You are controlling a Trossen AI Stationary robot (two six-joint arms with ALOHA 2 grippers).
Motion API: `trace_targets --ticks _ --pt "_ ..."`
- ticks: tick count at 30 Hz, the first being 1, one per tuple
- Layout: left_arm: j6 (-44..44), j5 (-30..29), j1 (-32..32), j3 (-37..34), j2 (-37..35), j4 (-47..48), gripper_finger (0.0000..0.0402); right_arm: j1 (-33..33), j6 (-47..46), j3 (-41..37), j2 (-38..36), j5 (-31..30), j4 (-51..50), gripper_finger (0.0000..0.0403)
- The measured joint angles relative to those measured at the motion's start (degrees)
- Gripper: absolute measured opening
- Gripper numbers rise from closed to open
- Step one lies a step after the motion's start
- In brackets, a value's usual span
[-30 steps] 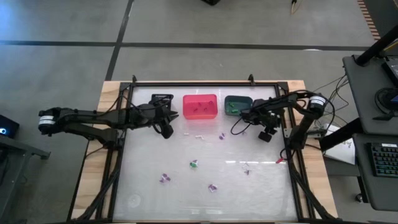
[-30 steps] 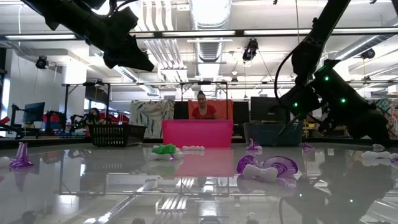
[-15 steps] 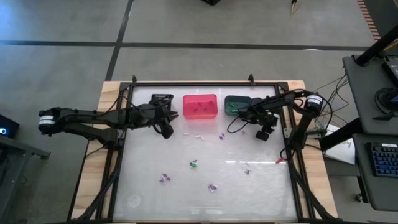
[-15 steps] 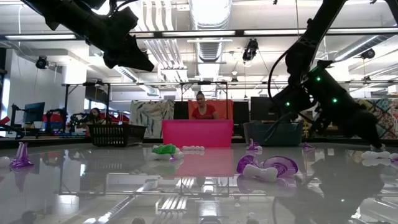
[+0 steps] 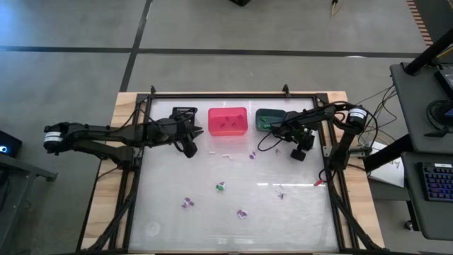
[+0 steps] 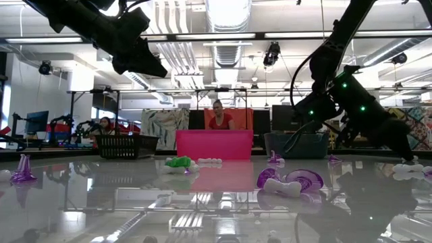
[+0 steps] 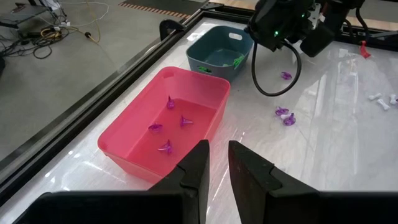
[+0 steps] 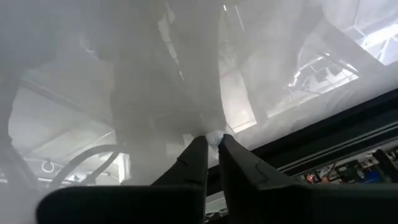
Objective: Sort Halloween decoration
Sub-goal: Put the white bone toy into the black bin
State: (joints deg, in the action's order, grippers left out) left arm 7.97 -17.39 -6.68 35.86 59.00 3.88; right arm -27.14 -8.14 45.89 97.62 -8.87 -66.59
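Observation:
Tiny purple, green and white trinkets lie scattered on the glossy table: a green one (image 5: 221,187), purple ones (image 5: 187,202) (image 5: 241,213) (image 5: 252,155), and white ones (image 5: 226,154). Several purple ones lie in the pink bin (image 7: 168,127), and green ones in the teal bin (image 7: 237,61). My right gripper (image 5: 300,153) is low over the table near the right edge, shut on a small pale trinket (image 8: 213,138). My left gripper (image 5: 191,149) hangs in front of the black bin (image 5: 185,113), its fingers (image 7: 200,163) a narrow gap apart and holding nothing. My right gripper pinches a small pale, rounded trinket (image 8: 213,137) between the very tips of its two fingers (image 8: 198,152), coming at it from above and pointing down at the table. The trinket rests on the table.
The black, pink (image 5: 227,121) and teal bins stand in a row along the far edge. A black frame (image 5: 212,95) runs around the table. A purple trinket (image 6: 289,180) lies near the low camera. People sit in the room behind (image 6: 219,116).
My right arm has shifted a little toward the table's left and far edge, with its gripper staying low over the table near the right edge. The left arm has kept still.

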Motion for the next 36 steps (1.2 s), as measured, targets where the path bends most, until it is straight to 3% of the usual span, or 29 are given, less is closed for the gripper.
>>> trace_targets --ticks 9,16,21,25,29,36 --pt "0.2 0.0 0.0 0.0 0.0 0.0 0.0043 0.0 -0.1 2.1 -3.4 2.3 -2.2 0.0008" --pt "0.3 0.0 0.0 0.0 0.0 0.0 0.0043 0.4 -2.9 4.5 -13.9 5.5 -4.9 0.0008" --pt "0.3 0.0 0.0 0.0 0.0 -0.3 0.0043 0.7 -3.4 5.0 -23.2 9.2 -1.0 0.0008" --pt "0.5 0.0 0.0 0.0 0.0 -0.8 0.0043 0.6 -3.4 3.8 -30.8 15.5 12.9 0.0008" --pt "0.2 0.0 0.0 0.0 0.0 -2.8 0.0043 1.5 -3.9 1.7 -35.1 18.9 33.4 0.0008" --pt "-0.4 0.0 0.1 0.9 -3.7 -3.8 0.0043 5.8 -1.2 0.0 -29.6 18.8 71.0 0.0008"
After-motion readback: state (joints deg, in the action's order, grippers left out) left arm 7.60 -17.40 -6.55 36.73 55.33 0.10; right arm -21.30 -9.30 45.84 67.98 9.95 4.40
